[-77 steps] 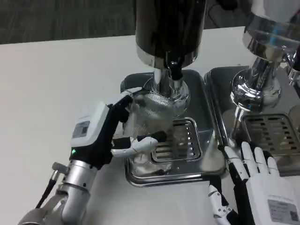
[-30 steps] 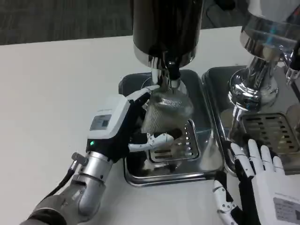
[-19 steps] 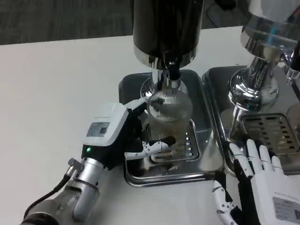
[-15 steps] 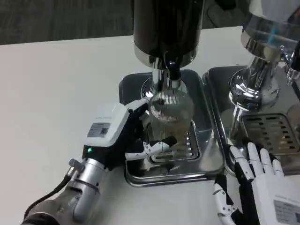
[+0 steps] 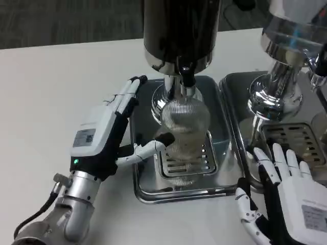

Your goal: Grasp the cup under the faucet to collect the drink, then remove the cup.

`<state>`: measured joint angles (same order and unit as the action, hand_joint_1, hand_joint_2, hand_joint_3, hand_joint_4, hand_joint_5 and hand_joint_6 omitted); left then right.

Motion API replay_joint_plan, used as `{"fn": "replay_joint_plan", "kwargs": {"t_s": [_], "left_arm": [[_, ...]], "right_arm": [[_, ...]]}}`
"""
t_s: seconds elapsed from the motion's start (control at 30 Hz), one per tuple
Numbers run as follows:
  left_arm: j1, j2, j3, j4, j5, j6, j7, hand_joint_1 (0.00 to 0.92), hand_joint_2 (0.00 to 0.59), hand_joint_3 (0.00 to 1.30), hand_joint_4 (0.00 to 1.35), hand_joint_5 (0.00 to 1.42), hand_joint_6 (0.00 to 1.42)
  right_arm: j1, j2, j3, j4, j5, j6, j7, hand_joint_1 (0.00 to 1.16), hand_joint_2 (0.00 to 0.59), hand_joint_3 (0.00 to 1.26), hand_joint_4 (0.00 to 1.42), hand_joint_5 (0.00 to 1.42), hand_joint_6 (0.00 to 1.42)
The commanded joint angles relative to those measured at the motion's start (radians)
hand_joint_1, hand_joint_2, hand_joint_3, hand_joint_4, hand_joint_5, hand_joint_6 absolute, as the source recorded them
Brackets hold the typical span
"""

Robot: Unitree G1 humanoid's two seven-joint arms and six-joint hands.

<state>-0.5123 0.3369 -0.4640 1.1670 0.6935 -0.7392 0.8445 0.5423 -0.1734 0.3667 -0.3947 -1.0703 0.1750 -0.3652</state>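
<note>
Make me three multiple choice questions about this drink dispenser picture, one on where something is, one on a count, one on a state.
1. Where does the clear ribbed glass cup stand?
A. on the white table beside the tray
B. on the slotted grate of the left steel drip tray, under the black dispenser's faucet
C. on the right tray

2. How many steel drip trays are there?
A. one
B. two
C. four

3. What is the left hand doing?
A. lying open beside the cup, fingers spread
B. lifting the cup
C. pressing the faucet

Answers: 1 B, the cup sits on the grate below the spout. 2 B, a second tray sits to the right. 3 A, its fingers are apart around nothing.
</note>
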Motion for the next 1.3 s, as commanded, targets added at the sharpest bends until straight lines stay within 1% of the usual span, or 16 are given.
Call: {"fn": "replay_joint_plan", "kwargs": {"t_s": [0.03,0.13,0.2,0.27,0.3,0.33,0.4,0.5,0.6,0.67,0.8,0.87,1.0,1.1,1.27,1.3], "left_arm": [[0.032,0.032,0.033,-0.029,-0.030,-0.028,-0.012,0.058,0.054,0.05,0.00,0.26,0.12],[0.042,0.050,0.046,-0.053,-0.036,-0.057,-0.014,0.028,0.051,0.04,0.00,0.21,0.06],[0.054,0.070,0.060,-0.082,-0.045,-0.108,-0.015,0.003,0.049,0.04,0.00,0.19,0.05],[0.057,0.080,0.073,-0.101,-0.051,-0.145,-0.022,0.000,0.049,0.04,0.00,0.19,0.04],[0.057,0.087,0.077,-0.108,-0.054,-0.171,-0.029,0.000,0.055,0.04,0.00,0.18,0.04],[0.056,0.096,0.082,-0.119,-0.063,-0.214,-0.041,0.000,0.071,0.04,0.00,0.17,0.02],[0.052,0.107,0.094,-0.131,-0.073,-0.272,-0.058,0.000,0.107,0.05,0.00,0.16,0.03],[0.053,0.113,0.123,-0.155,-0.087,-0.337,-0.078,0.000,0.122,0.08,0.00,0.18,0.07],[0.058,0.111,0.159,-0.185,-0.111,-0.397,-0.104,0.000,0.133,0.10,0.00,0.21,0.10],[0.062,0.107,0.179,-0.198,-0.122,-0.422,-0.125,0.000,0.133,0.10,0.00,0.21,0.10],[0.071,0.099,0.210,-0.227,-0.175,-0.497,-0.201,0.000,0.135,0.11,0.00,0.22,0.10],[0.074,0.094,0.224,-0.244,-0.198,-0.519,-0.243,0.000,0.138,0.11,0.00,0.23,0.11],[0.069,0.074,0.240,-0.259,-0.252,-0.542,-0.340,0.000,0.143,0.13,0.00,0.26,0.14],[0.058,0.057,0.238,-0.274,-0.296,-0.559,-0.420,0.000,0.143,0.13,0.00,0.26,0.15],[0.038,0.027,0.232,-0.275,-0.362,-0.561,-0.557,0.000,0.139,0.12,0.00,0.27,0.16],[0.037,0.022,0.235,-0.276,-0.373,-0.561,-0.581,0.000,0.139,0.12,0.00,0.25,0.15]], "right_arm": [[-0.023,-0.009,-0.018,0.027,0.025,-0.011,0.005,0.00,0.485,0.16,0.00,0.00,0.02],[-0.041,-0.008,-0.024,0.044,0.028,-0.009,0.001,0.00,0.485,0.16,0.00,0.00,0.02],[-0.055,-0.009,-0.027,0.053,0.029,-0.009,0.004,0.00,0.485,0.16,0.00,0.00,0.02],[-0.067,-0.008,-0.032,0.063,0.035,-0.010,0.004,0.00,0.484,0.15,0.00,0.00,0.02],[-0.070,-0.007,-0.032,0.065,0.036,-0.009,0.001,0.00,0.484,0.15,0.00,0.00,0.02],[-0.073,-0.008,-0.033,0.068,0.037,-0.009,-0.001,0.00,0.483,0.15,0.00,0.00,0.02],[-0.081,-0.009,-0.036,0.074,0.044,-0.010,0.003,0.00,0.483,0.15,0.00,0.00,0.02],[-0.086,-0.012,-0.035,0.078,0.050,-0.013,0.005,0.01,0.487,0.15,0.00,0.00,0.02],[-0.089,-0.013,-0.033,0.082,0.051,-0.013,0.006,0.01,0.490,0.15,0.00,0.00,0.02],[-0.091,-0.012,-0.034,0.083,0.053,-0.012,0.007,0.01,0.491,0.15,0.00,0.00,0.02],[-0.103,-0.015,-0.034,0.087,0.057,-0.010,0.017,0.01,0.492,0.15,0.00,0.00,0.02],[-0.108,-0.016,-0.034,0.089,0.058,-0.011,0.019,0.01,0.493,0.15,0.00,0.00,0.02],[-0.111,-0.020,-0.039,0.090,0.067,-0.010,0.018,0.02,0.493,0.15,0.00,0.00,0.02],[-0.107,-0.019,-0.039,0.087,0.066,-0.006,0.015,0.02,0.493,0.15,0.00,0.00,0.02],[-0.098,-0.011,-0.038,0.083,0.065,0.000,0.010,0.02,0.491,0.15,0.00,0.00,0.02],[-0.095,-0.009,-0.038,0.082,0.064,0.000,0.007,0.03,0.491,0.15,0.00,0.00,0.02]]}}
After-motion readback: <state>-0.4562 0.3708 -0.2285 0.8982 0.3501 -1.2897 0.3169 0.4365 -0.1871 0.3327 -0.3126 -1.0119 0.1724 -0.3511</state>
